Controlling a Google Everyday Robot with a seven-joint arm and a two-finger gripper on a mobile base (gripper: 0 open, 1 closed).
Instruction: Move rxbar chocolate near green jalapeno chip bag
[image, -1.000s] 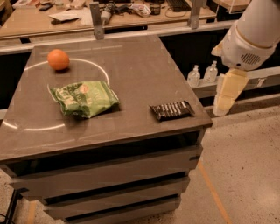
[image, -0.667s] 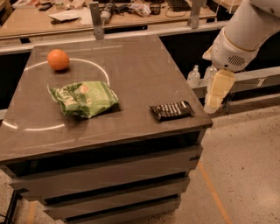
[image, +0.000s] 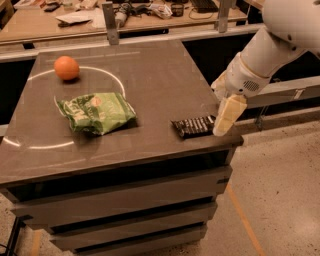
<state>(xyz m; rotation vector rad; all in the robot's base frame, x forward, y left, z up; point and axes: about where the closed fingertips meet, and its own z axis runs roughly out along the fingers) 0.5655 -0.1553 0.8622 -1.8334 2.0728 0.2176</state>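
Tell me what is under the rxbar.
The rxbar lies flat on the table. Only tabletop shows around it, and the patch directly beneath is covered. The gripper hangs by its right end.

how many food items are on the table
3: the orange at the far left, the green jalapeno chip bag mid-left, the rxbar chocolate near the right edge, with the tool just beside its right end. None seem hidden.

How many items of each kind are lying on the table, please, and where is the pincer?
Fruit: 1, the orange
Chip bags: 1, the green jalapeno chip bag
Snack bars: 1, the rxbar chocolate
Total: 3
The pincer is at the right edge of the table, beside the bar's right end.
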